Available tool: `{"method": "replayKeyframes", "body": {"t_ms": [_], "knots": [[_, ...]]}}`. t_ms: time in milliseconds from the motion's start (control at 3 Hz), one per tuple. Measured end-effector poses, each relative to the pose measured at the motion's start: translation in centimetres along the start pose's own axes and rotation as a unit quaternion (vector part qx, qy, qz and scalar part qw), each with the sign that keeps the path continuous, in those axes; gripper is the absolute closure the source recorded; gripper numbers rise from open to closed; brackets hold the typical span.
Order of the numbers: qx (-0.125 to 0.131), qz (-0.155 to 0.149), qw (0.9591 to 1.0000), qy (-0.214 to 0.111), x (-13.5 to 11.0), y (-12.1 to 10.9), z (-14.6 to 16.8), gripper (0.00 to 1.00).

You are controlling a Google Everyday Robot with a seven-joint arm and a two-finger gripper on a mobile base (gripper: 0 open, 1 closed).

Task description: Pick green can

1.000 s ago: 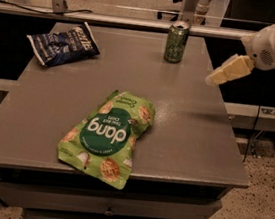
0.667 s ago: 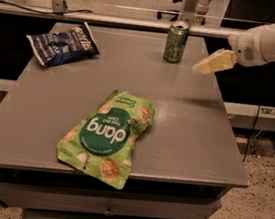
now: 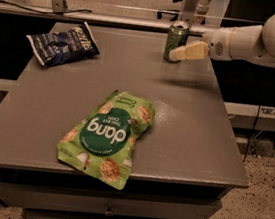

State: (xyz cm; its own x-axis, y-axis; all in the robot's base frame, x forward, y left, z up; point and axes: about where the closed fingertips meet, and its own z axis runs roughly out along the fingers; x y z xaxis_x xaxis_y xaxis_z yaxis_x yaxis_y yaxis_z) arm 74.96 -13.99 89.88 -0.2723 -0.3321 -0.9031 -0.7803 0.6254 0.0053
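Observation:
The green can (image 3: 176,38) stands upright near the far right edge of the grey table (image 3: 189,138). It is slim and dark green with a silver top rim. My gripper (image 3: 177,54) comes in from the right on a white arm (image 3: 267,40). Its cream fingers (image 3: 190,51) reach up to the can's right side and overlap its lower front. I cannot tell whether they touch the can.
A flat bright-green "dang" snack bag (image 3: 106,136) lies near the table's front middle. A dark blue chip bag (image 3: 63,42) lies at the far left. A metal rail (image 3: 89,17) runs behind the table. Drawers (image 3: 109,211) sit below the tabletop.
My gripper has moved left across the table's far right edge and now reaches the green can. The can and both bags have not moved.

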Motion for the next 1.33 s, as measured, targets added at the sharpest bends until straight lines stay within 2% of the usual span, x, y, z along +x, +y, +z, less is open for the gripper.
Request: {"method": "replayKeyframes", "body": {"t_ms": [333, 667, 1000, 1333], "knots": [[-0.017, 0.001, 0.9995, -0.027, -0.9, -0.1, 3.5, 0.00], [-0.023, -0.010, 0.9990, -0.037, -0.8, -0.6, 5.9, 0.00], [-0.021, -0.018, 0.9985, -0.047, -0.9, -1.2, 6.9, 0.17], [-0.019, -0.027, 0.9977, -0.059, -1.4, -1.5, 6.8, 0.40]]}}
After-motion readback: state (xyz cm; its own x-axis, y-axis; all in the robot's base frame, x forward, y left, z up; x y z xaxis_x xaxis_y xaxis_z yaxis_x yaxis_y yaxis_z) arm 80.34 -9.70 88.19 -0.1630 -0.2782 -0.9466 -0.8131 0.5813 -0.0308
